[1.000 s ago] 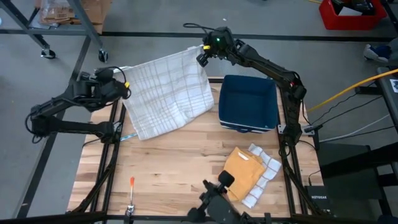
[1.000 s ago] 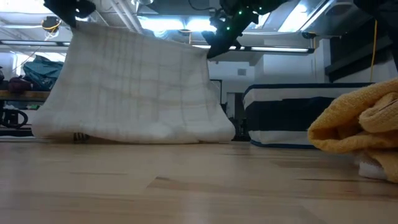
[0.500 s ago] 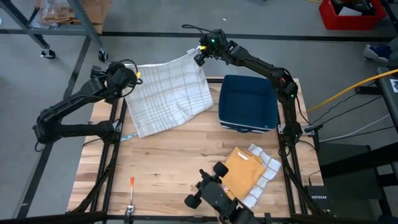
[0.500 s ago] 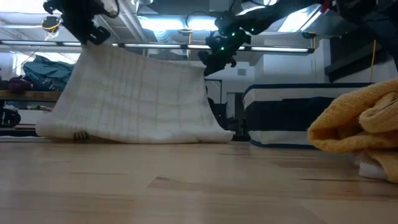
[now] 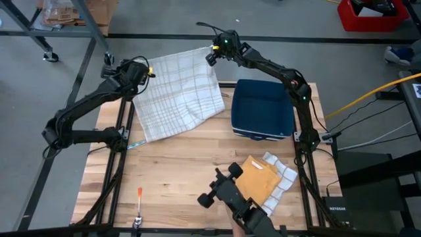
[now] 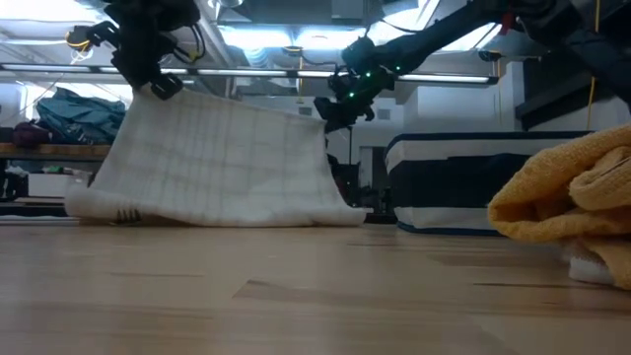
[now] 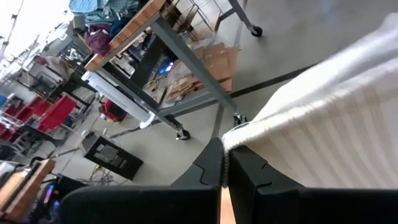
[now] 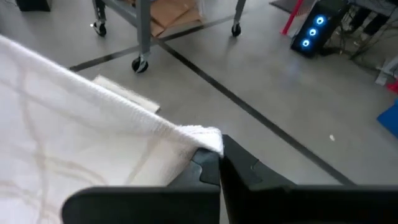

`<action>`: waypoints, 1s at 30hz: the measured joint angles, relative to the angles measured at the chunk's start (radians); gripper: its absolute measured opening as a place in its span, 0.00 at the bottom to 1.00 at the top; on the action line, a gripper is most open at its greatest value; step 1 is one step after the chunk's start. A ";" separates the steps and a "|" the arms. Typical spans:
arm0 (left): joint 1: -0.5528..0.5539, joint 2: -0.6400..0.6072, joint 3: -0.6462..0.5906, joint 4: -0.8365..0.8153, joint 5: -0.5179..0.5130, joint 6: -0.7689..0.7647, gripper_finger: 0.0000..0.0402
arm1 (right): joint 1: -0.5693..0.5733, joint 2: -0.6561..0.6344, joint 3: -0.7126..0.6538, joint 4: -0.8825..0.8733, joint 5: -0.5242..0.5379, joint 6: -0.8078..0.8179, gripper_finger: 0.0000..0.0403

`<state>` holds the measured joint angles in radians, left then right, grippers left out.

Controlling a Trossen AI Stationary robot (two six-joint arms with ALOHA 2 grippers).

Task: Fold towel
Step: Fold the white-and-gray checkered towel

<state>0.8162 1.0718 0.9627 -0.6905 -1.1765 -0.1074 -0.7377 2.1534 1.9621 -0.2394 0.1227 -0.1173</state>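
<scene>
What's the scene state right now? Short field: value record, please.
towel: white plaid towel, two corners lifted, lower edge resting on the wooden table
left end effector: shut on one upper towel corner, at the table's far left
right end effector: shut on the other upper corner, beyond the far edge
bin: dark blue bin right of the towel
other cloth: yellow cloth atop a white cloth, near right side
fold status: not yet folded

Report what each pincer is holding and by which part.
Both grip the white checked towel by its far corners: the left pincer one corner, the right pincer the other, with the near edge resting on the table.
</scene>
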 joint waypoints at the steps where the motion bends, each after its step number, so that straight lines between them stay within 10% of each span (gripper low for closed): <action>1: 0.000 0.000 -0.004 -0.002 -0.001 0.000 0.00 | -0.007 0.004 0.000 0.001 -0.009 0.010 0.00; 13: -0.001 0.000 -0.010 -0.211 0.090 -0.065 0.00 | -0.008 0.012 0.000 -0.141 -0.105 0.060 0.00; 30: -0.083 -0.002 -0.010 -0.549 0.482 -0.149 0.00 | 0.038 0.012 0.000 -0.517 -0.168 0.000 0.00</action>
<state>0.7335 1.0693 0.9527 -1.2392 -0.6940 -0.2563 -0.6994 2.1658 1.9621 -0.7569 -0.0458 -0.1176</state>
